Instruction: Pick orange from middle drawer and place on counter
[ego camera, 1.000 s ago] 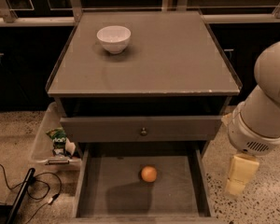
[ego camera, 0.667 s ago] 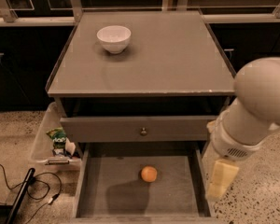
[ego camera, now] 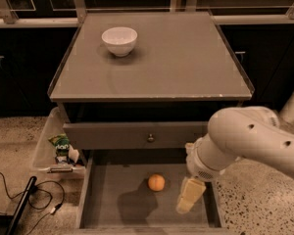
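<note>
Camera view, swept left to right.

Far left: floor cable (ego camera: 19,202) and clear bin (ego camera: 45,140) with a green packet (ego camera: 61,143) inside, same as a second ago. Not relevant.

Up on the counter (ego camera: 176,67): white bowl (ego camera: 119,39) in the back-left part, unmoved. Plenty of bare grey top to its right for the drop-off.

Below the counter edge: closed drawer front with knob (ego camera: 150,137), untouched.

Lower down: middle drawer (ego camera: 105,180) pulled out, floor bare apart from the orange (ego camera: 156,182). Same spot as before, roughly mid-floor, slightly toward the back. Not yet picked.

Right of that, the actual change: arm (ego camera: 255,141) swung in from beside the cabinet's right side, now across the drawer's right half. Gripper (ego camera: 191,196) down inside the drawer opening, just beside the orange on its right, slightly nearer the front, apart from it. Tilted, tip pointing down-left. Open or shut: fully open.

Meaning for the task: approach phase, mid-way. Reach nearly done, grasp not started, nothing lifted. Next move probably a short shift left and back to centre over the fruit, then descend and close.

Risks, as judged: round smooth fruit, likely to roll if nudged from the side. Tight clearance to the right drawer wall and the drawer front overhead on the way out.
</note>
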### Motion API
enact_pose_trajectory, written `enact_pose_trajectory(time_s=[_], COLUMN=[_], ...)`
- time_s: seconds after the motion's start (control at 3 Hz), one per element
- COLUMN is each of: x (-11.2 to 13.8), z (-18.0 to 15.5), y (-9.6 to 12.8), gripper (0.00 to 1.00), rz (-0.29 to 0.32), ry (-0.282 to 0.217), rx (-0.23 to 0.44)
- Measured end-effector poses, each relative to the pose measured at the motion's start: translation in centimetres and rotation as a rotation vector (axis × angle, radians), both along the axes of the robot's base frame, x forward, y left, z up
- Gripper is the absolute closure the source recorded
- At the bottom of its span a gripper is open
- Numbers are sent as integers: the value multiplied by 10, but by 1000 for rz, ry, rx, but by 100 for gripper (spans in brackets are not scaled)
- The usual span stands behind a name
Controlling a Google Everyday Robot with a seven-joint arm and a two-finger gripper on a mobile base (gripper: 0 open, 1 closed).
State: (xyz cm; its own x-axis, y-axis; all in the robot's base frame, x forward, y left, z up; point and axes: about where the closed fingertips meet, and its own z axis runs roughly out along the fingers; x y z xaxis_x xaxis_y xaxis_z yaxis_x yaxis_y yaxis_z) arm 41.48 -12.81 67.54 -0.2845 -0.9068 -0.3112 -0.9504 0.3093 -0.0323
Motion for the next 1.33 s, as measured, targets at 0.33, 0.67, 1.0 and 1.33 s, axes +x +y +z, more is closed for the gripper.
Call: enact_pose_trajectory(time_s=[0.33,0.67,1.0,1.33], x=[16,26,26,29], z=[-36,-32,-32,-49], y=[11,14,14,12], gripper=[0,0,0,0], rz=[-33,-43,-43,-18], ry=[-53,-91,-91,-122], rx=[69,81,80,128])
